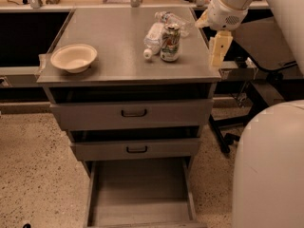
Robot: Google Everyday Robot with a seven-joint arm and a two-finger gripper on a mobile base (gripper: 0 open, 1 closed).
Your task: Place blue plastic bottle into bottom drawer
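Note:
The blue plastic bottle (153, 38) lies on its side on the grey cabinet top (114, 37), white cap toward the front, touching the left side of a green-and-white soda can (170, 42). My gripper (218, 51) hangs pointing down at the top's right edge, to the right of the can and apart from the bottle, holding nothing that I can see. The bottom drawer (140, 189) is pulled out below, its grey floor bare.
A second clear crinkled bottle (173, 19) lies behind the can. A cream bowl (73, 57) sits at the top's left. The two upper drawers (133, 113) stand slightly open. An office chair (256, 70) and my white body (270, 165) fill the right.

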